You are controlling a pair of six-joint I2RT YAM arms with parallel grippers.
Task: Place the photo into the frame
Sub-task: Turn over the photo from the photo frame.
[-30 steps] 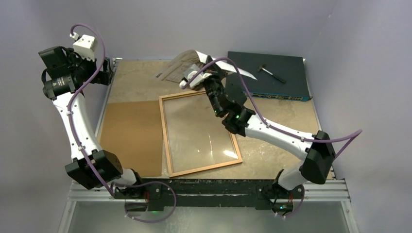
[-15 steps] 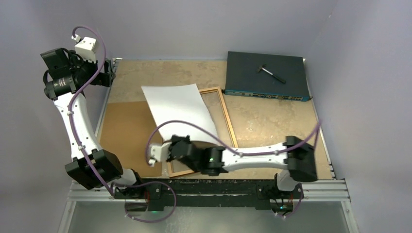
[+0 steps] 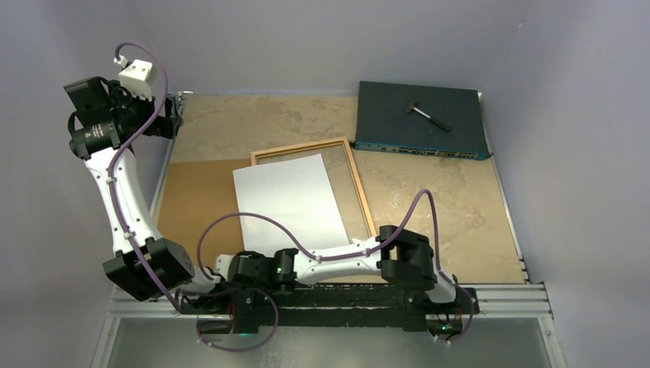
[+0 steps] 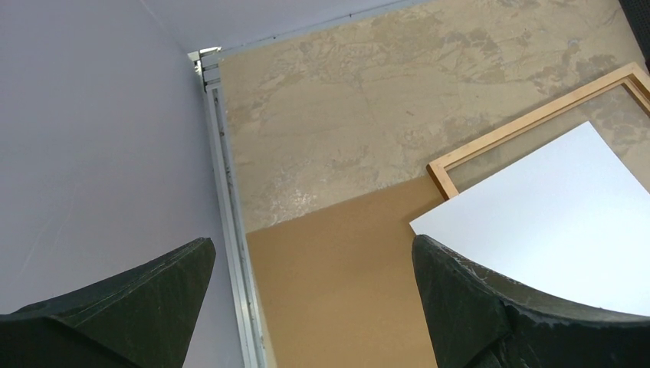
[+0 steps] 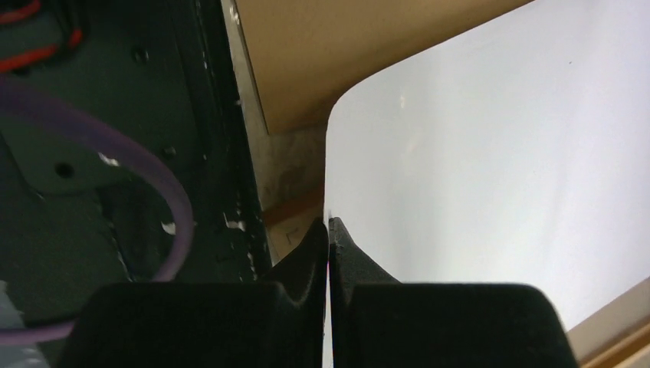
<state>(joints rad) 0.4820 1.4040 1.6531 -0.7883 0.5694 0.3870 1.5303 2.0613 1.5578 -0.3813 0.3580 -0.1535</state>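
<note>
On the desk [image 3: 429, 192], a mottled beige top, the plain brown backing board [image 3: 199, 207] lies at the left and the frame [image 3: 297, 148] lies in the middle, its far and right rails showing. The photo [image 3: 287, 199] lies white back up across the frame. It is shifted left, so it covers the left rail and overlaps the board, and a strip inside the frame on the right is left bare. At the far right sits a dark electronics box [image 3: 383, 115] with a small tool [image 3: 427, 115] on it.

The right arm is folded low along the near edge, and the right pincer [image 5: 329, 224] is closed on the photo's near edge, which curls up from the surface. The left pincer [image 4: 313, 241] hangs wide open and empty above the far-left corner.

The photo looks light, thin and bendy. It would likely sag when lifted by one corner, crease under a hard pinch, and slide easily on its glossy face. A hold on the white border near an edge seems safest.

The printed side cannot be seen. The frame's left and near rails are covered by the sheet and the arm. The frame evidently holds a clear pane.
</note>
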